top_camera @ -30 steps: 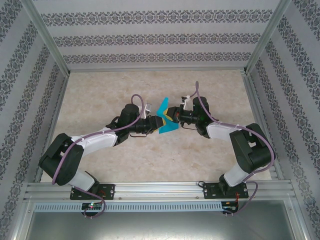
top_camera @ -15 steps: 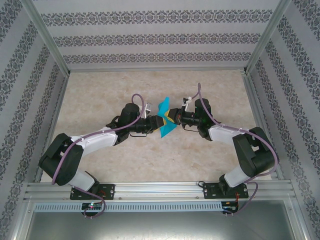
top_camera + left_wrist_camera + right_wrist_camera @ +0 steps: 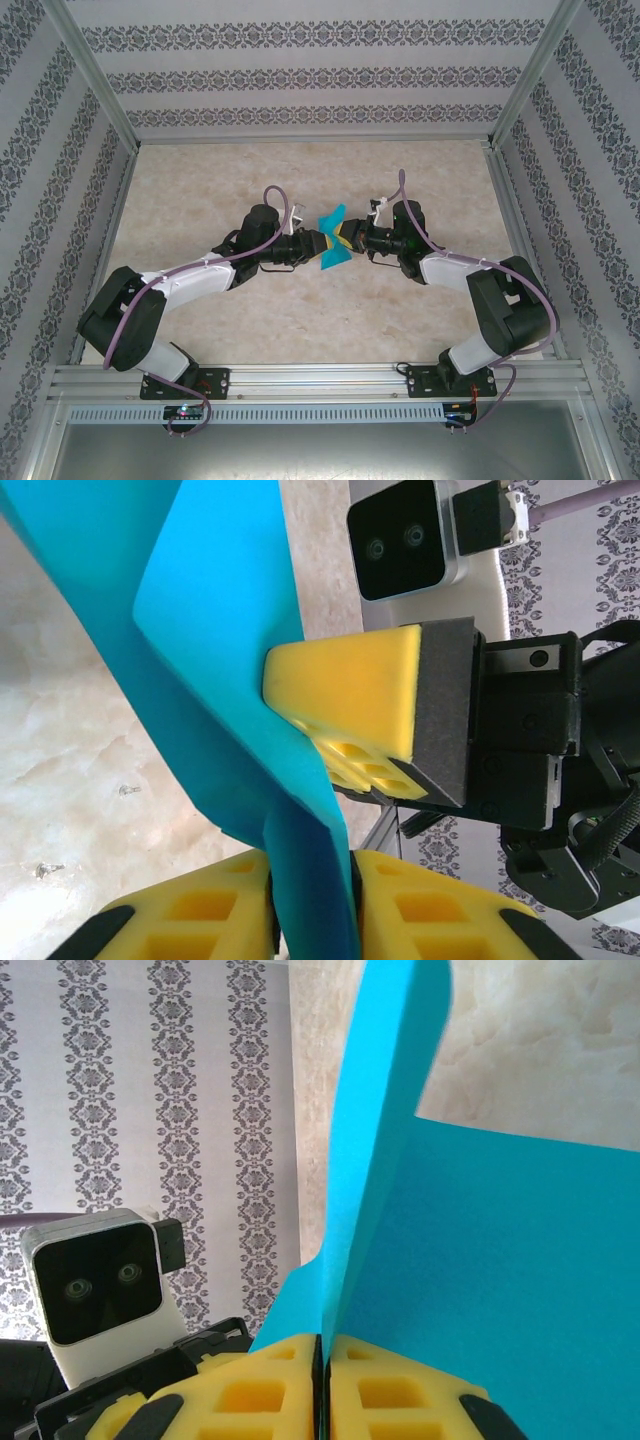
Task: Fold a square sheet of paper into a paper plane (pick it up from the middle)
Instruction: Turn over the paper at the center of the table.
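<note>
**Paper, quantity one.** The sheet of paper (image 3: 333, 243) is teal-blue and partly folded. It is held between the two grippers over the middle of the table (image 3: 300, 320), and the marbled surface shows beyond it in both wrist views. From above it has a bow-tie outline, with one flap pointing to the far side and one to the near side, narrowing where the grippers meet.

**Arms, quantity two.** Each arm carries one gripper with two yellow fingers.

**Gripper states**
- The left gripper (image 3: 312, 880) has both fingers (image 3: 215, 910) partly open around the sheet, which runs down through the narrow slot between them. It is closing on the paper.
- The right gripper (image 3: 322, 1360) has its two pads (image 3: 400, 1395) pressed together with the paper's edge caught in the seam. It is pinching the paper.
- In the left wrist view, one yellow finger of the right gripper lies flat against the face of the sheet. The second finger is hidden behind the paper.
- The two grippers face each other on the same sheet, tips just beside one another.

**Wrist cameras, quantity two.** These are the right arm's camera housing (image 3: 405, 540) and the left arm's camera housing (image 3: 95, 1285), both white with a dark lens plate.

**Paper panels.** The right wrist view shows two panels meeting at one upright crease
</note>
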Controlling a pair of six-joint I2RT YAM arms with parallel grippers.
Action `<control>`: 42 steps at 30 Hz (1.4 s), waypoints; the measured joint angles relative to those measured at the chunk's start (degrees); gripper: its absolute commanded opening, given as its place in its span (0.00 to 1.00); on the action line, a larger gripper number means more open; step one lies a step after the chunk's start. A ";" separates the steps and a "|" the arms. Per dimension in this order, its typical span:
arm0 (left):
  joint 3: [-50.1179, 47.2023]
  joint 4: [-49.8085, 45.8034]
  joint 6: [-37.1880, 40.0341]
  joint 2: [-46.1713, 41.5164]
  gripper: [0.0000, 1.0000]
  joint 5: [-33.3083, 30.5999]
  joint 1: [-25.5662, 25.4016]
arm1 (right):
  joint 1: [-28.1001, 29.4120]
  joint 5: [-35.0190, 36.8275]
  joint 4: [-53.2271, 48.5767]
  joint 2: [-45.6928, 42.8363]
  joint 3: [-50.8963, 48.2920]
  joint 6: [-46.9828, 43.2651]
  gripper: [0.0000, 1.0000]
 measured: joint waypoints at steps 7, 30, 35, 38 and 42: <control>1.05 -1.07 0.74 0.00 0.23 0.33 0.00 | 0.00 -0.02 -0.02 -0.15 0.00 0.00 0.19; 14.16 -36.50 23.61 -2.80 0.13 -11.78 0.00 | -2.67 1.38 -16.79 -6.51 1.88 -11.06 0.46; 20.52 -50.93 33.83 -4.35 0.11 -25.64 -0.04 | -4.55 3.04 -25.75 -9.70 4.33 -17.31 0.48; 23.58 -58.55 38.86 -4.04 0.12 -35.50 -0.94 | -5.51 3.48 -28.89 -10.25 5.27 -19.82 0.49; 26.71 -65.02 43.56 -1.68 0.12 -47.21 -4.39 | -6.34 3.48 -31.50 -10.27 5.40 -21.62 0.50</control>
